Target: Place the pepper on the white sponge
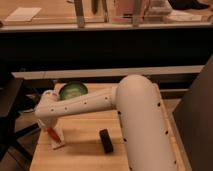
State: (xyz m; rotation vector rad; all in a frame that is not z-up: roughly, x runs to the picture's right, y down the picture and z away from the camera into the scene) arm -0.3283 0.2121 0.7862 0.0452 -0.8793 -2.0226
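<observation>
**Q:** On the table (85, 152), which container stood there, and what did it hold?

**A:** One round green bowl (73, 90) at the back edge, partly behind the arm (92, 102). Its contents could not be made out.

**Q:** And the materials and shapes?

**A:** Pale wood for the table, a smooth white arm with dark dots, a small black block (105, 140), and a flat white sponge (58, 141) near the front left.

**Q:** Where was the pepper (52, 134)?

**A:** It was slender and red-orange, slanting under the claw (51, 129), with its lower end at the sponge. The claw hung over the sponge, mostly hidden by the arm, so I could not tell whether it gripped the pepper.
</observation>
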